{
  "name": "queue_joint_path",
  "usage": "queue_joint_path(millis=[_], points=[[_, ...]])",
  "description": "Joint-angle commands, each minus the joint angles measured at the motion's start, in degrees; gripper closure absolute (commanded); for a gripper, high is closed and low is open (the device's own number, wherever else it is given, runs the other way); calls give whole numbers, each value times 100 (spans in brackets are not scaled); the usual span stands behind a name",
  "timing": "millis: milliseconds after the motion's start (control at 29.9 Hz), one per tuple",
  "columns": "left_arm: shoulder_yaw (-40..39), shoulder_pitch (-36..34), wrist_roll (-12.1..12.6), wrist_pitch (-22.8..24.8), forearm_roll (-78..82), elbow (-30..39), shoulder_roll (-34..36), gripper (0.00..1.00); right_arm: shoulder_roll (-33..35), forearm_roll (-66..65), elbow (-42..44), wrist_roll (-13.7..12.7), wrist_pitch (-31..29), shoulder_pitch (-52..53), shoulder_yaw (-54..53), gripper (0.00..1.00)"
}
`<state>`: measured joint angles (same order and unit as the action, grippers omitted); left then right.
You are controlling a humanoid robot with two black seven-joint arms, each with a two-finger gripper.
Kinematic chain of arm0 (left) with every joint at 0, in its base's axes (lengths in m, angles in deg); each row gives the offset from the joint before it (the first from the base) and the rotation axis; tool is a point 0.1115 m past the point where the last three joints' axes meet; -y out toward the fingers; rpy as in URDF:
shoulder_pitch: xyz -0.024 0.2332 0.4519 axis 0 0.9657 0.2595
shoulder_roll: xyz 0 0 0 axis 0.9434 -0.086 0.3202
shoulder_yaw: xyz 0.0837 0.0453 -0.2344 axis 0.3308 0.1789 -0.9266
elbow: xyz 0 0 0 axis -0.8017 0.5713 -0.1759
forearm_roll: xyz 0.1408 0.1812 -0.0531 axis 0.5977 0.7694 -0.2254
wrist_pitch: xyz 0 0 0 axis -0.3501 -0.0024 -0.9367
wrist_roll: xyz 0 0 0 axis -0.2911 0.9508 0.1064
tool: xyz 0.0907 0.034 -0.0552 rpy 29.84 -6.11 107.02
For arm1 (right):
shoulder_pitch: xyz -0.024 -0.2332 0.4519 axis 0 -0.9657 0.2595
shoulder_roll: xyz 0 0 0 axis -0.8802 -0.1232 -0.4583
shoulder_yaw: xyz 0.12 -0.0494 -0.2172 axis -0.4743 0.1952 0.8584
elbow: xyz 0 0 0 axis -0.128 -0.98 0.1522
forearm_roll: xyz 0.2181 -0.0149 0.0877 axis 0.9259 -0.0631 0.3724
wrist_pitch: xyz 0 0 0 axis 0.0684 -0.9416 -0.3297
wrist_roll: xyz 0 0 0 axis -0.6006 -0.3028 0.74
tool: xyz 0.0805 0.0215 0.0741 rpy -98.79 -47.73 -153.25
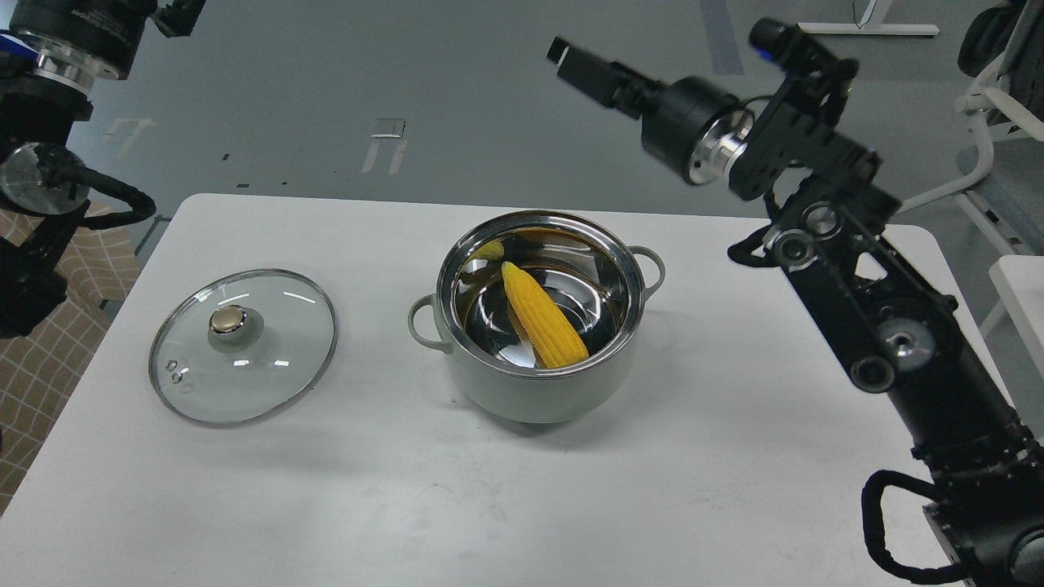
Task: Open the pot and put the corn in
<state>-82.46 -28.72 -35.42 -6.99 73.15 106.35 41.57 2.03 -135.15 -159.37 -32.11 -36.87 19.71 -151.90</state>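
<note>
Right claw (571, 59) hangs high and holds nothing, though open or closed I can't tell. Below it, toward me, the corn (542, 319) lies slanted inside the pot (534, 383). Further left sits the lid (243, 346), parked flat, clear of the opening. Left claw is out of view.

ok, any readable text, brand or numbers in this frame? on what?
None legible.
Left arm housing, top left corner: a line of small white lettering, too blurred to read.
Pot, corn, glass lid and table: no print or label visible.
Right gripper: plain black, no markings seen.
Floor marks behind the table are tape strips, not characters.
</note>
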Motion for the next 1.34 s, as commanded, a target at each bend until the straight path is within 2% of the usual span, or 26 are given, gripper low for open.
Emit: queue_joint_path(millis=[0,201,267,535,669,736,802,1003,1304], points=[[-14,9,4,32,-10,-1,19,2,-7,811,267,3,1,521,-593,0],[-40,26,13,67,-72,-28,19,2,432,2428,593,3,63,724,-1612,0],[-67,70,82,50,-98,-141,-16,2,634,3454,969,3,63,602,-2182,0],[-67,246,250,67,-239,-318,-113,2,1083,6189,2508,12,63,163,-2475,0],[-189,273,364,242,-309,-265,-60,2,1092,6710,2615,29,54,-84,-2475,0],[-347,290,583,274,-397,-239,-43,2,1075,7043,2588,21,37,-268,-2484,0],[-426,316,654,274,-423,-221,-43,2,1066,7184,2571,21,28,-304,-2484,0],[-471,317,654,274,-415,182,-253,2,1048,7440,2500,21,19,-313,-2597,0],[-506,317,637,274,-371,201,-377,2,1048,7440,2360,21,-51,-313,-2633,0]])
